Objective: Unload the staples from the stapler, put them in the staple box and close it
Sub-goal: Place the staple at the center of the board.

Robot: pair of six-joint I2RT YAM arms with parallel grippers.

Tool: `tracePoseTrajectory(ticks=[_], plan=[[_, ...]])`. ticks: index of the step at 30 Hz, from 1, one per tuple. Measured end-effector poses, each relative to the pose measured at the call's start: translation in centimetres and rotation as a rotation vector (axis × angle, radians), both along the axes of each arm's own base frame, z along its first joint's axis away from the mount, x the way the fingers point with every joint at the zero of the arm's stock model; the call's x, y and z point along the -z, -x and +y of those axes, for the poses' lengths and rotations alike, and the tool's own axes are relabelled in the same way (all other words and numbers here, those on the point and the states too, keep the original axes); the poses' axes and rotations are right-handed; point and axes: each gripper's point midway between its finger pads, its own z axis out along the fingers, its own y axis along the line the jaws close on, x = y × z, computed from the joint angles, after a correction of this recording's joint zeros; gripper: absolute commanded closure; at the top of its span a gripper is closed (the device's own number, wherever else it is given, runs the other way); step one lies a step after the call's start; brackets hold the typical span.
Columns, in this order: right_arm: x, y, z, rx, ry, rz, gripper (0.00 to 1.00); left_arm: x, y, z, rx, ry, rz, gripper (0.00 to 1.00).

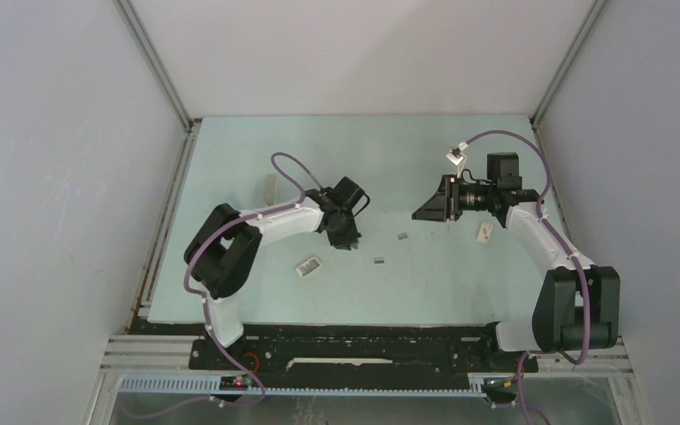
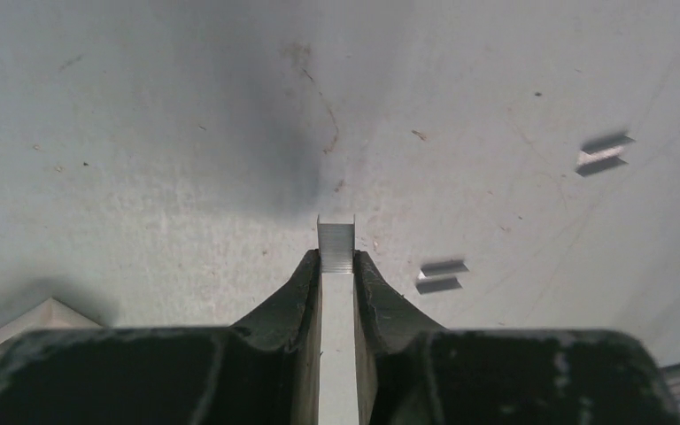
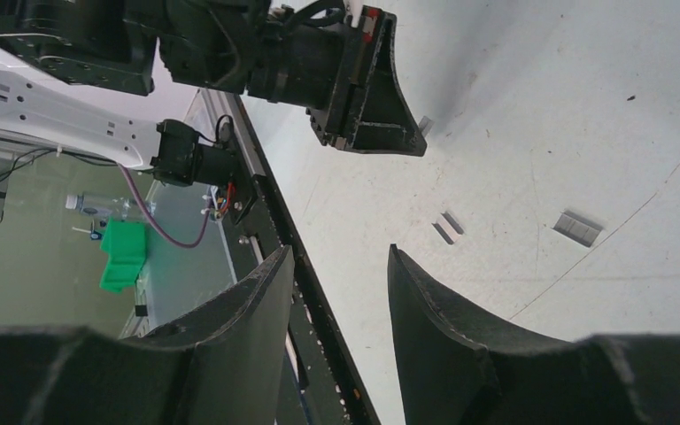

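Staples (image 2: 336, 232), a short silver strip of them, are clenched between the black fingers (image 2: 294, 297) of the left gripper (image 2: 336, 258). The end of the strip pokes out past the fingertips, just above the pale table (image 1: 230, 159). Seen from above, this claw hangs just beyond the small printed box (image 1: 308, 266) and slightly to its right. One loose strip (image 1: 378, 260) lies flat on the table to the right of the box, near it. A second loose strip (image 1: 402, 235) lies further right of the box and a little farther from the arm bases, apart from the first. Well to the right of the box, beside the right arm's forearm, lies a small white oblong with printed marks; it is too small in that view to tell what it is. A beige bar (image 1: 270, 188) lies beyond the box, to its left. The right gripper (image 3: 338, 254) is well to the right of the box, released, its fingers spread with nothing between them, and it is turned toward the left claw.
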Motion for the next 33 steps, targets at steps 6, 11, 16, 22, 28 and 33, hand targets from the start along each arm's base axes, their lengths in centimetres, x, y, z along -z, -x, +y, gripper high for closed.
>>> tracePoseTrajectory(ticks=[6, 11, 16, 22, 28, 33], plan=[[0.0, -0.2, -0.3, 0.011, 0.0, -0.001, 0.48, 1.8, 0.3, 0.8, -0.01, -0.064, 0.038, 0.78], [0.0, -0.2, -0.3, 0.011, 0.0, 0.0, 0.48, 2.0, 0.0, 0.5, -0.01, -0.068, 0.043, 0.66], [0.0, -0.3, -0.4, 0.015, 0.0, 0.0, 0.48, 1.8, -0.3, 0.2, -0.01, -0.06, 0.037, 0.6], [0.1, -0.3, -0.5, 0.017, 0.006, -0.003, 0.48, 1.7, -0.4, 0.2, -0.009, -0.06, 0.034, 0.57], [1.1, 0.4, 0.4, -0.02, 0.069, -0.044, 0.45, -2.1, -0.8, 0.7, 0.023, -0.022, -0.077, 0.43], [1.9, 2.4, 2.3, -0.119, 0.142, -0.082, 0.45, -10.5, 0.1, 3.3, 0.053, 0.084, -0.34, 0.22]])
